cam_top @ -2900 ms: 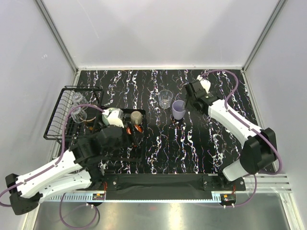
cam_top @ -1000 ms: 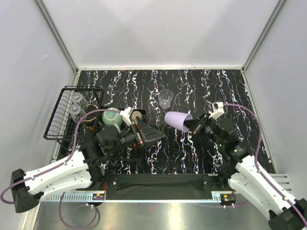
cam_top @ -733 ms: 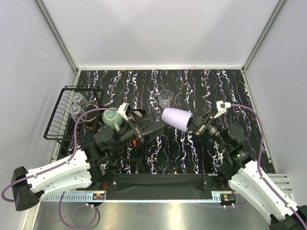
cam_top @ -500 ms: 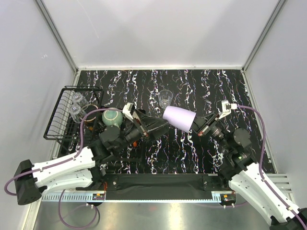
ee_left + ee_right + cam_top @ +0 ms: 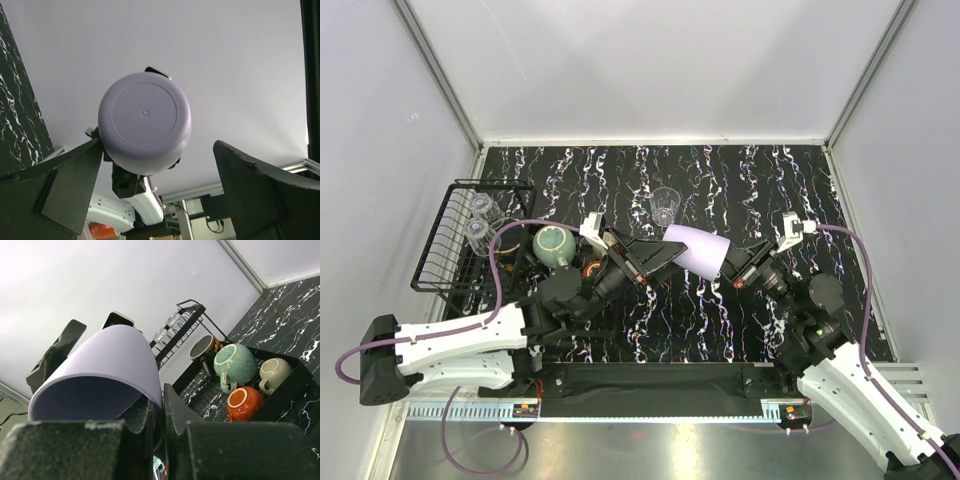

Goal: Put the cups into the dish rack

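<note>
The lavender cup (image 5: 696, 250) hangs on its side above the table, base pointing left. My right gripper (image 5: 732, 268) is shut on its rim (image 5: 156, 390), one finger inside and one outside. My left gripper (image 5: 658, 258) is open, its fingers (image 5: 70, 192) on either side of the cup's flat base (image 5: 145, 122), the left one close to it. The dish rack (image 5: 438, 250) stands at the far left with two clear glasses (image 5: 480, 208) in its basket. On its tray (image 5: 290, 390) lie the teal mug (image 5: 235, 365), dark mug (image 5: 204, 351), beige mug (image 5: 272, 372) and red cup (image 5: 245, 402).
One clear glass (image 5: 665, 206) stands upright on the black marbled table (image 5: 720, 330), just behind the two grippers. My left arm (image 5: 470, 340) reaches over the tray's near corner. White walls close in the table on three sides.
The right arm has tipped the lavender cup more level and held it mid-table. The left gripper has lifted and moved right until its open fingers reach the cup's base.
</note>
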Robot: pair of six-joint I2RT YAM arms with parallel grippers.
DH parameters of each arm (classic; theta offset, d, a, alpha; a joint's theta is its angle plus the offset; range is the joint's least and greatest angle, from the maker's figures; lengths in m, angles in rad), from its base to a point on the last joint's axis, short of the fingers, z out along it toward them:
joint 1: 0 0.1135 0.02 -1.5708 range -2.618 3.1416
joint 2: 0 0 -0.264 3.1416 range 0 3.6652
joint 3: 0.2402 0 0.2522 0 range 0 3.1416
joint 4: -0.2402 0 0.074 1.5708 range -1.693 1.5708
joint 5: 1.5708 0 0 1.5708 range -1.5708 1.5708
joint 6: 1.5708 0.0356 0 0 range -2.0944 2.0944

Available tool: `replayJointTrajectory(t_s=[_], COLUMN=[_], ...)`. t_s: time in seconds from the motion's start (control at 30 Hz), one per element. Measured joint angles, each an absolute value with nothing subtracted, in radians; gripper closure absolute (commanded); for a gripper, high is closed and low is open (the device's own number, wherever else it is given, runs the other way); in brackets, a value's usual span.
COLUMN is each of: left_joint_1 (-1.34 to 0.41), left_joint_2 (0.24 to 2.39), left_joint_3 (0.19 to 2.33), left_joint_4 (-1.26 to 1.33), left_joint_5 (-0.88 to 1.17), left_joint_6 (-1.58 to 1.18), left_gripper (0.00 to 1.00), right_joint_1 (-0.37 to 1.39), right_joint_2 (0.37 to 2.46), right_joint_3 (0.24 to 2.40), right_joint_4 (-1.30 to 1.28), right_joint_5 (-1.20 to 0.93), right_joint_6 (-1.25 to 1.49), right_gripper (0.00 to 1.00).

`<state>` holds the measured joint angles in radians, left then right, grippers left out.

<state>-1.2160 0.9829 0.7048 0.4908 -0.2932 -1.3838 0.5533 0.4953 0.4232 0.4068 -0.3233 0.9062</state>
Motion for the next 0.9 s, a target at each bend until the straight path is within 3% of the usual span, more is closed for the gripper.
replayJointTrajectory(t_s=[0.5,0.6,0.73,0.77,0.8,0.87,0.9], left_joint_1=[-1.260,-1.262,-1.266,-1.268,-1.269,-1.272,-1.273], left_joint_2=[1.051,1.065,1.071,1.071,1.071,1.071,1.069], left_joint_3=[0.705,0.705,0.693,0.689,0.686,0.685,0.685], left_joint_4=[0.641,0.654,0.702,0.715,0.725,0.733,0.730], left_joint_5=[-0.467,-0.483,-0.487,-0.486,-0.485,-0.484,-0.483], left_joint_6=[-1.223,-1.205,-1.165,-1.149,-1.135,-1.100,-1.089], left_gripper=[0.14,0.27,0.58,0.87,1.00,1.00,1.00], right_joint_1=[0.563,0.563,0.566,0.567,0.569,0.570,0.570], right_joint_2=[0.462,0.471,0.477,0.478,0.479,0.478,0.478], right_joint_3=[0.405,0.405,0.405,0.405,0.403,0.397,0.395], right_joint_4=[0.408,0.416,0.437,0.442,0.448,0.461,0.461], right_joint_5=[-0.305,-0.303,-0.301,-0.301,-0.301,-0.301,-0.301], right_joint_6=[0.892,0.891,0.886,0.883,0.879,0.873,0.871], right_gripper=[1.00,1.00,1.00,1.00,1.00,0.82,0.54])
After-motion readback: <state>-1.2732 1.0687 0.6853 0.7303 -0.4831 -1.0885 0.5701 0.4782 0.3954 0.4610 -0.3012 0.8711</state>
